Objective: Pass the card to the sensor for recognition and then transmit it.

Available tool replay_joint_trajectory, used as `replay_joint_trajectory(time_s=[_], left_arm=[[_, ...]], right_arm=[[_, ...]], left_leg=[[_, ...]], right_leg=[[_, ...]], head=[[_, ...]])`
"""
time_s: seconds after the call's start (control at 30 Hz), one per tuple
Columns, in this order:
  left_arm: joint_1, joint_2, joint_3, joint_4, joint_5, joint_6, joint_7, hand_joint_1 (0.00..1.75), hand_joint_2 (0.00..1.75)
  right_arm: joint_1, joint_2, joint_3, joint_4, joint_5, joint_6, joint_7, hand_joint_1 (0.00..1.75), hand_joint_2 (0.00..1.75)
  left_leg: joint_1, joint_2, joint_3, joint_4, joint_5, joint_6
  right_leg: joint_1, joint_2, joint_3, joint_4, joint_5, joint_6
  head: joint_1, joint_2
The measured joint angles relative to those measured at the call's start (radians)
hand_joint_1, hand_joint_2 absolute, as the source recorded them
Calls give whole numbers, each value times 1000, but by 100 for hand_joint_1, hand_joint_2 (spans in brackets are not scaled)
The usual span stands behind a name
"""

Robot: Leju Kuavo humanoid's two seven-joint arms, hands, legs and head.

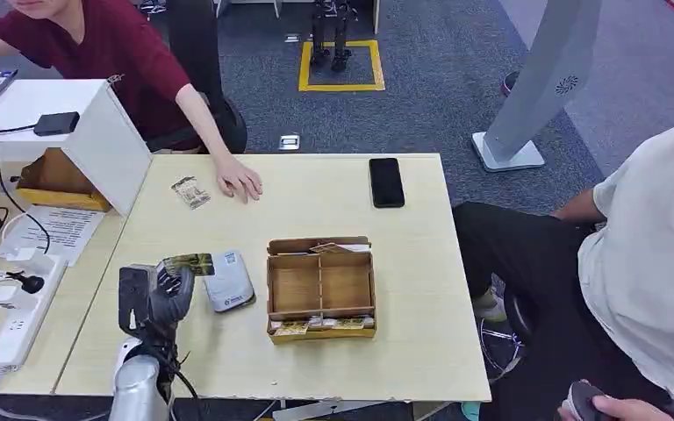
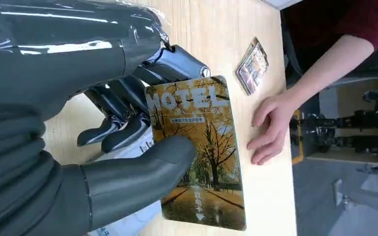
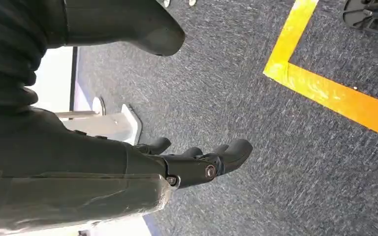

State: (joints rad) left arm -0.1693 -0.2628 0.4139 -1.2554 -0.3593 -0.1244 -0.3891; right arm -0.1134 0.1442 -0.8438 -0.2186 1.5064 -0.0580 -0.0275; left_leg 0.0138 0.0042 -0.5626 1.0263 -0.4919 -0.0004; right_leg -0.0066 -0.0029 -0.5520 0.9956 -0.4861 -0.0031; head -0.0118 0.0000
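Your left hand (image 1: 168, 294) pinches the card (image 1: 188, 263) between thumb and fingers, raised over the near-left part of the table (image 1: 404, 263). The card's long axis runs left-right, its free end pointing right at the sensor (image 1: 229, 281), the white-grey pad just beside it on the right, between the hand and the wooden tray (image 1: 320, 285). Likely next: short shift right and down. A person's hand (image 1: 239, 179) rests far across the table, beside a second card (image 1: 191, 192). Your right hand (image 3: 202, 162) hangs over carpet, fingers loosely apart, holding nothing

Bright, even indoor light; glare streaks in left wrist view.
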Motion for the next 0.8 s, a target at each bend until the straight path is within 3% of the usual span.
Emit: replay_joint_trajectory(time_s=[0.2,0.47,0.8], left_arm=[[2,-3,14,-24,72,18,-18,175,175],[-10,-3,19,-42,5,63,-20,175,175],[-37,-4,20,-42,-4,71,-21,175,175]], right_arm=[[-1,0,0,0,11,7,4,0,175],[-7,0,4,0,27,19,6,0,175],[-12,0,9,0,29,20,6,0,175]], left_leg=[[0,0,0,0,0,0],[0,0,0,0,0,0],[0,0,0,0,0,0]], right_leg=[[0,0,0,0,0,0],[0,0,0,0,0,0],[0,0,0,0,0,0]], head=[[0,0],[0,0],[0,0]])
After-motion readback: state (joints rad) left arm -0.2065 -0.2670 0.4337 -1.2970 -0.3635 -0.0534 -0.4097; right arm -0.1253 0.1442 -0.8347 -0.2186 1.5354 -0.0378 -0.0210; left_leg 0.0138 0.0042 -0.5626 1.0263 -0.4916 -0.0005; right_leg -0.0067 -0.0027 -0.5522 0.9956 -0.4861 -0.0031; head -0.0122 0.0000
